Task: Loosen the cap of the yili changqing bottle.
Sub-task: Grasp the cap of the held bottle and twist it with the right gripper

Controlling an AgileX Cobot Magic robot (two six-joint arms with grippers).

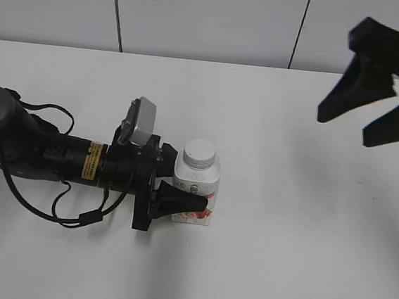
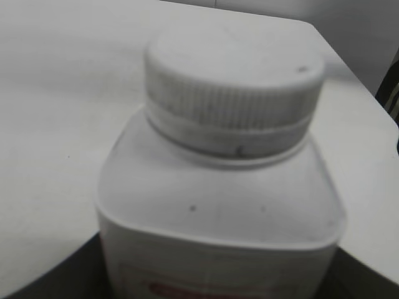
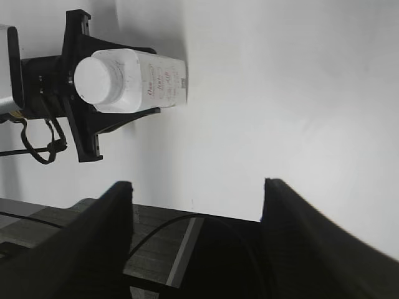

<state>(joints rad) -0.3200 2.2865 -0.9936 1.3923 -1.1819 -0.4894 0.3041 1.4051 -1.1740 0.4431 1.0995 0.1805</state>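
The yili changqing bottle (image 1: 198, 180) stands upright on the white table, white with a pink-red label low on its front. Its round white cap (image 1: 200, 153) sits on the neck. My left gripper (image 1: 188, 194) lies low on the table, reaching in from the left and shut on the bottle's body, with one black finger (image 1: 180, 201) across the label. In the left wrist view the ribbed cap (image 2: 234, 81) and the bottle's shoulder (image 2: 218, 205) fill the picture. My right gripper (image 1: 344, 128) hangs open and empty in the air at the upper right, well away from the cap (image 3: 100, 80).
The white table (image 1: 304, 237) runs back to a grey panelled wall. The left arm's black body and loose cables (image 1: 50, 156) lie across the table's left side. Beyond the table's edge the right wrist view shows a dark floor with a cable (image 3: 181, 243).
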